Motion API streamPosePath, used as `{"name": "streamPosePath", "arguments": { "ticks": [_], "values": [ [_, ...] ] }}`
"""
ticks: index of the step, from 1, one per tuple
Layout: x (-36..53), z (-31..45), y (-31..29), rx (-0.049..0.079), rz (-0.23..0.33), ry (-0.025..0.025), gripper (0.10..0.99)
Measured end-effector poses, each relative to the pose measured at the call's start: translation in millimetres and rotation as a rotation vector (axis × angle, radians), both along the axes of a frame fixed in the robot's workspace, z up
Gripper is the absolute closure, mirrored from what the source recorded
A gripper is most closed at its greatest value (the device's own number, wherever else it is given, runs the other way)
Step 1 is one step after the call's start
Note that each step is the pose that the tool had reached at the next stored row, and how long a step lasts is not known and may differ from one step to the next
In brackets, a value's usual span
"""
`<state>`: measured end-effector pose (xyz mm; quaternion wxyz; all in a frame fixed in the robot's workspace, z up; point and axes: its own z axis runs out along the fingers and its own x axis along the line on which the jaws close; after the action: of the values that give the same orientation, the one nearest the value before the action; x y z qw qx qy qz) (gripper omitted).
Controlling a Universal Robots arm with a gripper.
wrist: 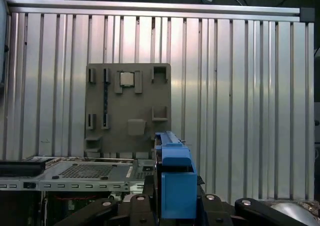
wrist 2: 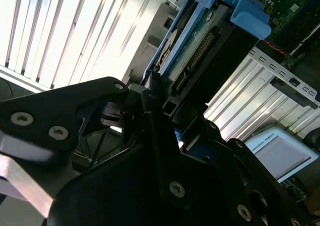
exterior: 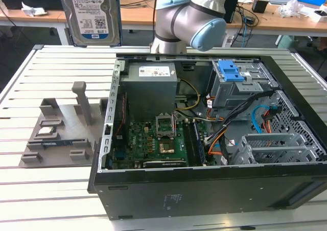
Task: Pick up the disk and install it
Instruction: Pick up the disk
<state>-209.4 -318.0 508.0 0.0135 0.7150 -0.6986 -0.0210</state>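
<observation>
Counter [exterior: 61, 62]: slatted aluminium, carrying everything; cluttered desks stand behind it.
Computer case [exterior: 204, 190]: black tower on its side, side panel off, taking up most of the exterior view's right. Motherboard [exterior: 153, 139] and loose cables are exposed inside.
Arm [exterior: 194, 16]: grey with pale blue joint caps, rising behind the far wall of the case.
Fixture plate [exterior: 56, 134]: grey, with slots and posts, flat on the counter at the exterior view's left of the case. In the first wrist view a small square chip [wrist: 126, 79] sits in one pocket.
Power-supply box [exterior: 150, 83]: grey, in the far corner of the case beside the motherboard.
Drive cage [exterior: 232, 80]: grey metal with a blue latch, in the far part of the case at the exterior view's right.
Disk [exterior: 89, 11]: held up on edge outside the case, label towards the exterior camera, at the exterior view's left of the arm. In the second wrist view its connector edge and blue frame [wrist 2: 200, 41] stick out past the black fingers [wrist 2: 150, 98].
Pincer [wrist 2: 172, 111]: clamped onto the disk, a finger pressed to each face.
</observation>
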Motion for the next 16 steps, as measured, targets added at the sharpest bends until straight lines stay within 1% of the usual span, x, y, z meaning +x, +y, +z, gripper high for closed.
{"name": "streamPosePath", "arguments": {
  "ticks": [1,2,8,10,11,13,15,16],
  "values": [
    [3.8,0.0,0.0,0.0,0.0,0.0002,0.718],
    [11.3,0.0,0.1,0.0,0.0,0.0003,0.718],
    [33.1,0.0,0.1,0.0,0.0,0.0011,0.718],
    [41.6,0.0,0.1,0.0,0.0,0.0014,0.718],
    [48.0,0.0,0.2,0.0,0.0,0.0016,0.718],
    [56.6,0.0,0.2,0.0,0.0,0.0019,0.718],
    [72.3,-0.1,0.2,0.0,0.0,0.0025,0.718],
    [76.6,0.0,0.2,0.0,0.0,0.0028,0.718]
  ]
}}
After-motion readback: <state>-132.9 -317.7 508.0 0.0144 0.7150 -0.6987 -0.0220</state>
